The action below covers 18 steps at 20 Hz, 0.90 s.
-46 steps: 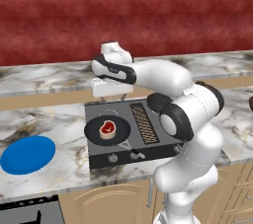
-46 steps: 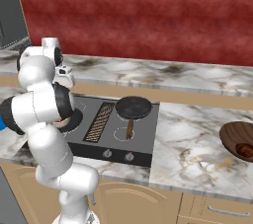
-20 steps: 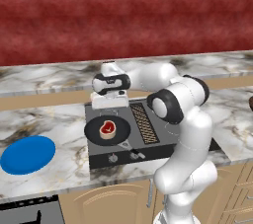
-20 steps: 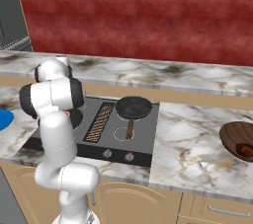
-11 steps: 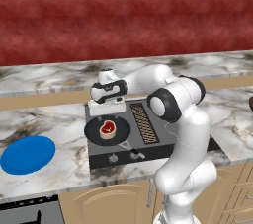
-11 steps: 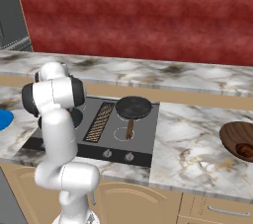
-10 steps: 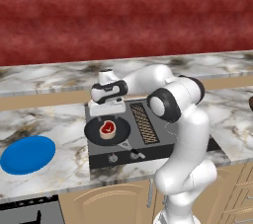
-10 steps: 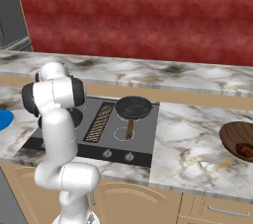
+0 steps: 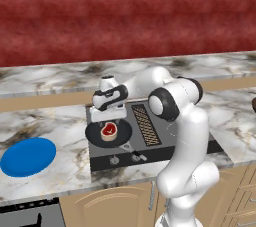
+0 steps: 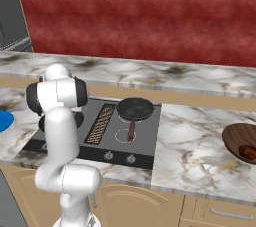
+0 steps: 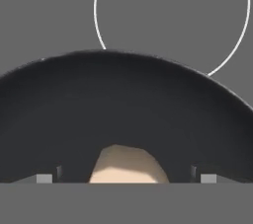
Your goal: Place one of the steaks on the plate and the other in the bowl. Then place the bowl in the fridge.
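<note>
A pink-red steak [image 9: 108, 131] with a white fat rim lies in a black frying pan [image 9: 95, 134] on the stove's left burner. My gripper [image 9: 107, 120] hangs open just above it, pointing down. In the hand view the steak's pale edge [image 11: 127, 166] lies between my two fingertips [image 11: 44, 178], with the pan [image 11: 123, 109] behind. The blue plate [image 9: 27, 156] rests on the counter left of the stove, clear of my arm. A dark brown steak [image 10: 246, 151] lies in the wooden bowl [image 10: 235, 136] far right. The grey fridge [image 10: 12, 11] stands at the far left.
A second black frying pan [image 10: 135, 108] with a brown handle sits on the right burner of the dark stove [image 10: 145, 141]. The marble counter [image 10: 190, 151] runs between stove and bowl. A raised back ledge [image 9: 50, 78] and red wall stand behind.
My hand has come down and forward from over the back of the stove to just above the pan with the steak. The jaws have stayed open.
</note>
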Motion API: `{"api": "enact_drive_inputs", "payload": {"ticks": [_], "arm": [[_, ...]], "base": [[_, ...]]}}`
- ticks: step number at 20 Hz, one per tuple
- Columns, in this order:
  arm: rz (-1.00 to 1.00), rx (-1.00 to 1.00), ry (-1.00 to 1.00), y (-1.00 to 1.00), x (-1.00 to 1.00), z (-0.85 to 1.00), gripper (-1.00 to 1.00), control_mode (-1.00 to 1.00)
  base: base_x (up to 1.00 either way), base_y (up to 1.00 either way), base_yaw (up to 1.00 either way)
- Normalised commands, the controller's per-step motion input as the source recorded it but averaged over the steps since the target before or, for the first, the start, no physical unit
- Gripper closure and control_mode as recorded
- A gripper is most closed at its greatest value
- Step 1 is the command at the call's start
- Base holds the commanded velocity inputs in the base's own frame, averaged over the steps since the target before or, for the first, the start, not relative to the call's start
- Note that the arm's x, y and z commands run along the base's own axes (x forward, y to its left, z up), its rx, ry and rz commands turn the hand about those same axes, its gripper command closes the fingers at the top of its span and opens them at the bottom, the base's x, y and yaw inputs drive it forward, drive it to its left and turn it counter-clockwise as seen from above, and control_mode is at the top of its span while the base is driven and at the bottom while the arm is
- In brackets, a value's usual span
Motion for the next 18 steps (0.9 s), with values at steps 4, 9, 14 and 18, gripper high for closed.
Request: {"api": "enact_drive_inputs", "payload": {"ticks": [4,9,14,18], "arm": [[0.02,0.01,0.0,0.0,0.0,-0.28,-1.0,-1.0],[0.02,0.0,0.0,0.0,0.0,-0.29,-1.0,-1.0],[0.0,0.0,0.0,0.0,0.0,-0.05,-1.0,-1.0],[0.0,0.0,0.0,0.0,-0.12,0.0,-1.0,-1.0]], "base": [[0.0,0.0,0.0],[0.0,0.0,0.0],[0.0,0.0,0.0],[0.0,0.0,0.0]]}}
